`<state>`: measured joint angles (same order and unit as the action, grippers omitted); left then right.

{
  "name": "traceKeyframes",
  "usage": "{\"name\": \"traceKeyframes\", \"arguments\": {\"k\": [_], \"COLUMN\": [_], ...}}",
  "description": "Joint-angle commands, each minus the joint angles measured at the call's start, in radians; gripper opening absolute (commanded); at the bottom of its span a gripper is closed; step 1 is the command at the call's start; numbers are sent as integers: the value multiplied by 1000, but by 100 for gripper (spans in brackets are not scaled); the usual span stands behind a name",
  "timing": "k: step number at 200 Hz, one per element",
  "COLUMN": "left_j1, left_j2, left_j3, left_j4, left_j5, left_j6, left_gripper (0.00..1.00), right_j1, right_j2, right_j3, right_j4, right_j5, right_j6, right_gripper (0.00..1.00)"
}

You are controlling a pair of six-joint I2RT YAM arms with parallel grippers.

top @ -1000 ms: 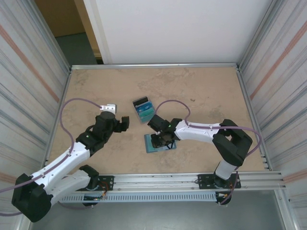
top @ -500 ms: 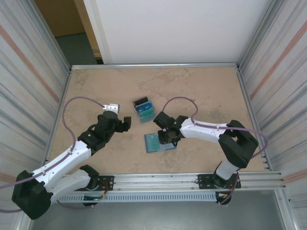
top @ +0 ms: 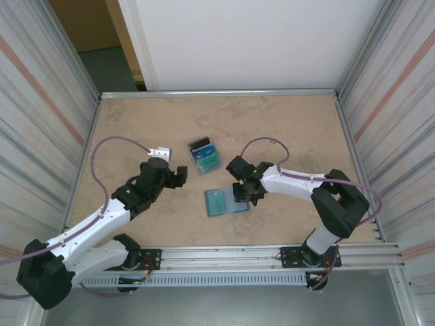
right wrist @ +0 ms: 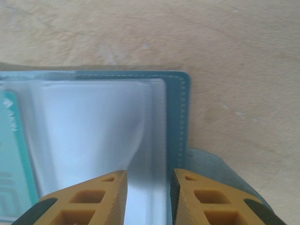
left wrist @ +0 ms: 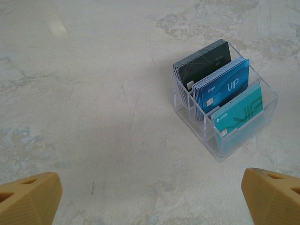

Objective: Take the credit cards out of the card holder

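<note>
The card holder is a teal-blue wallet lying open on the table, with a teal-green credit card in its left pocket. In the right wrist view the card holder shows its stitched right edge and a clear inner sleeve, and the teal card sits at the far left. My right gripper hovers at that right edge. Seen from its wrist, the right gripper has a narrow gap, and the edge lies between the jaws untouched. My left gripper stands wide open over bare table.
A clear three-slot box stands ahead of the left gripper with black, blue and teal cards upright in it. From above, this box sits just beyond the wallet. Metal rails and side walls border the table.
My right gripper has slid rightward off the middle of the wallet to its right edge, uncovering the open pockets. The left arm has barely moved.
</note>
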<state>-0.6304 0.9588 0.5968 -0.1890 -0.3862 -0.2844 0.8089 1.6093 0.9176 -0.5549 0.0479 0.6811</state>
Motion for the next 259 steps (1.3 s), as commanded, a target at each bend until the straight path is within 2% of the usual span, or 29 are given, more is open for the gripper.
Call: {"name": "traceKeyframes", "arguments": {"k": [1, 28, 88, 108, 138, 169, 208, 259], "left_j1": [-6, -7, -25, -56, -153, -251, -265, -353], "left_j2": [3, -1, -15, -14, 17, 67, 121, 259], "left_j3": [32, 32, 18, 6, -20, -47, -89, -78], "left_j4": [-10, -21, -28, -33, -37, -40, -2, 40], "left_j5": [-5, -5, 4, 5, -25, -64, 18, -25], "left_j6": [14, 15, 32, 36, 20, -32, -125, -130], "left_gripper": [99, 99, 99, 99, 99, 99, 99, 99], "right_j1": [-20, -33, -46, -44, -34, -5, 45, 69], "right_j2": [-21, -53, -228, -269, -295, -277, -168, -54], "right_j3": [-20, -23, -18, -18, -26, -54, -36, -20], "right_j4": [-5, -28, -109, -106, -53, 64, 123, 221], "right_j5": [-16, 2, 64, 29, -62, -165, -201, -289], "right_j6": [5, -5, 1, 23, 70, 129, 155, 167], "right_gripper": [30, 29, 29, 26, 23, 23, 19, 18]}}
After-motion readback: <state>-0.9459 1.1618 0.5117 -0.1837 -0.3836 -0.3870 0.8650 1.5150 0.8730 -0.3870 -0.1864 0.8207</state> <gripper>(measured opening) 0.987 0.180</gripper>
